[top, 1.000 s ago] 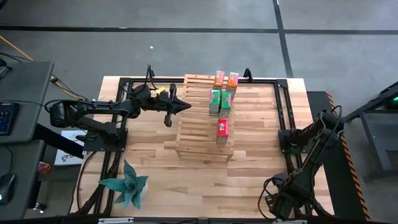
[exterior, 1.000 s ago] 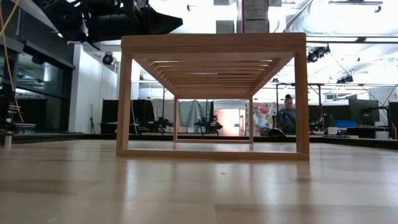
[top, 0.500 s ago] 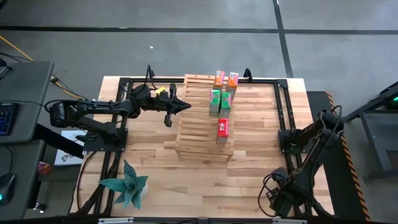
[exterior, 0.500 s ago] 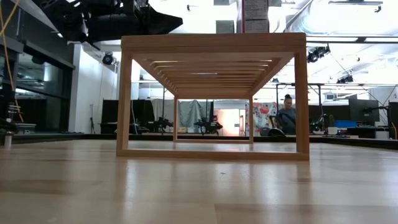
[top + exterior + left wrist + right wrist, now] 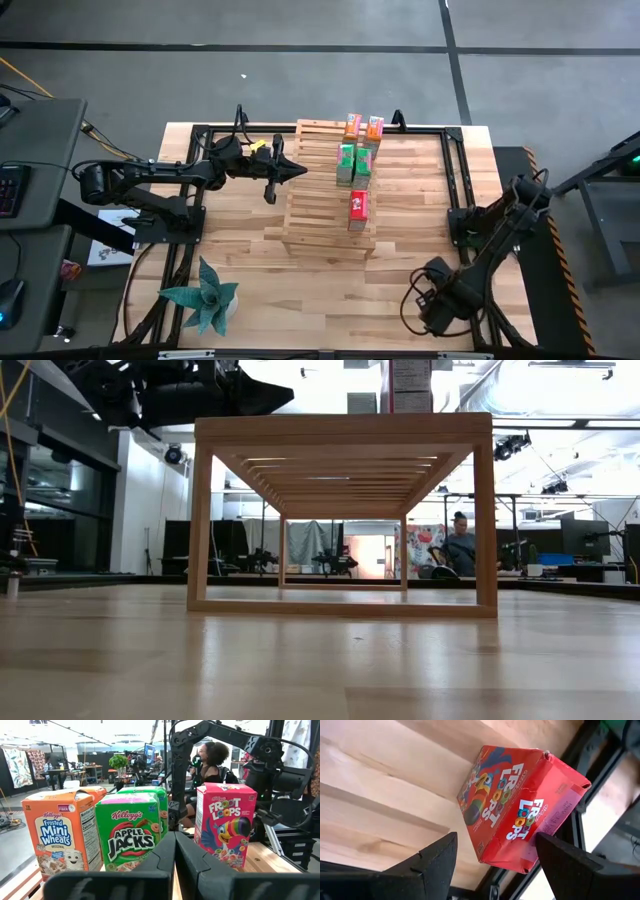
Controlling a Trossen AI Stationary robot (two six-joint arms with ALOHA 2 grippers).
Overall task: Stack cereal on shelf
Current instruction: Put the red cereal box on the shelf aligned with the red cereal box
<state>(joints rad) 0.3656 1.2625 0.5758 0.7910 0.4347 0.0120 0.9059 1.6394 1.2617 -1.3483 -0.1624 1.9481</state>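
- We count five cereal boxes on the shelf (image 5: 330,190), right of the high view's centre: two orange boxes (image 5: 362,126) uppermost, two green boxes (image 5: 352,164) below them, one red box (image 5: 358,208) lower still.
- The sixth, a second red box (image 5: 520,810), lies on the surface, seen between the spread fingers of the right end effector (image 5: 495,862), not yet gripped.
- The left end effector (image 5: 297,171), pressed together and empty, hangs at the shelf's left edge.
- We judge one placement outstanding.
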